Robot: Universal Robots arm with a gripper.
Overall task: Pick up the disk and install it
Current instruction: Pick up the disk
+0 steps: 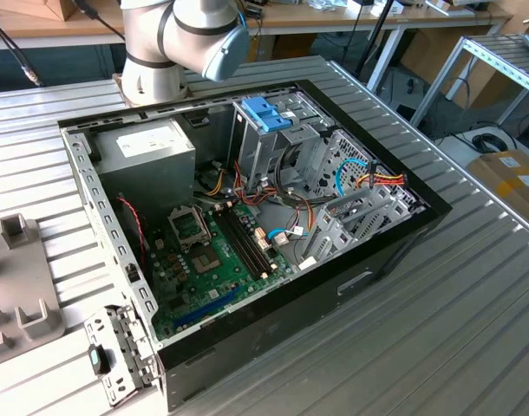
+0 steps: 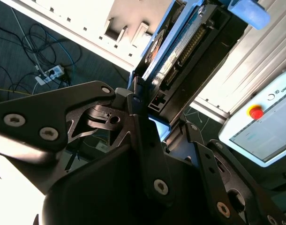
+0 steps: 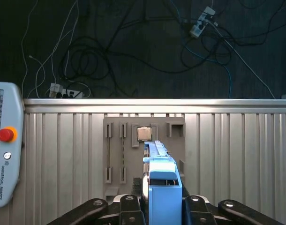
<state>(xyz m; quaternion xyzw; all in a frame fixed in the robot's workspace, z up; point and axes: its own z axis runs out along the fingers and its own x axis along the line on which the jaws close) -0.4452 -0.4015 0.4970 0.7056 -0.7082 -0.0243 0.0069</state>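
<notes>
Claw is pinching the disk between its two fingers, one on each flat face, as both wrist views are showing. The disk's long axis is running across the claw, so the first wrist view is looking along its thin edge, with the light blue frame nearest the camera. The far edge is pointing down toward a grey holder plate on the ribbed metal surface. I cannot tell if it is touching the plate. A small processor chip is sitting in the plate just beyond that edge. A teach pendant is lying well to the side. In the exterior view the open computer case is resting on the surface, its drive cage under a blue handle. Judging by these views, the cage is lying sideways from the claw, not below it.
</notes>
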